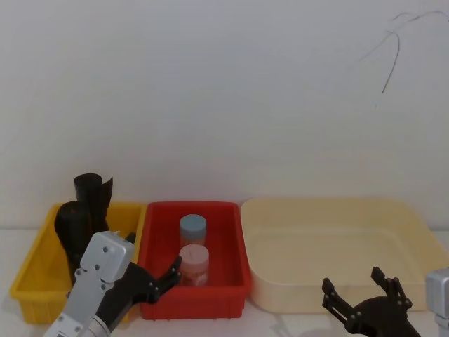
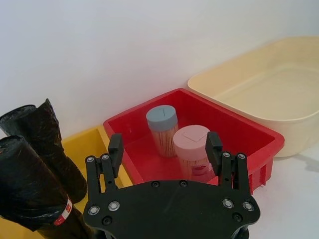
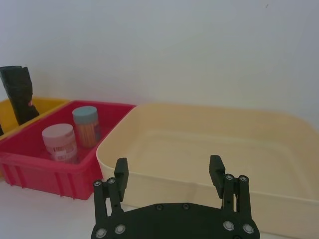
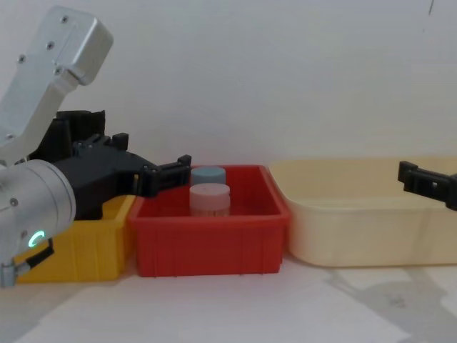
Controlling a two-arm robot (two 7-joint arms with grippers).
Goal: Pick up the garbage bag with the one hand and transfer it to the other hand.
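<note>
In the head view, your left gripper (image 1: 168,272) hung with fingers apart near the red bin's (image 1: 210,303) left wall, next to the yellow bin (image 1: 35,298) at the surface's left end, where the garbage bag (image 1: 69,225) stood upright. Your left wrist view put the bag just beside that gripper, not between its fingers. In the right wrist view, your right gripper (image 3: 168,167) hovered, fingers spread, before the cream tub (image 3: 279,199). The chest view agreed. By my reading, nothing was grasped: pickup and handover were both left to do.
</note>
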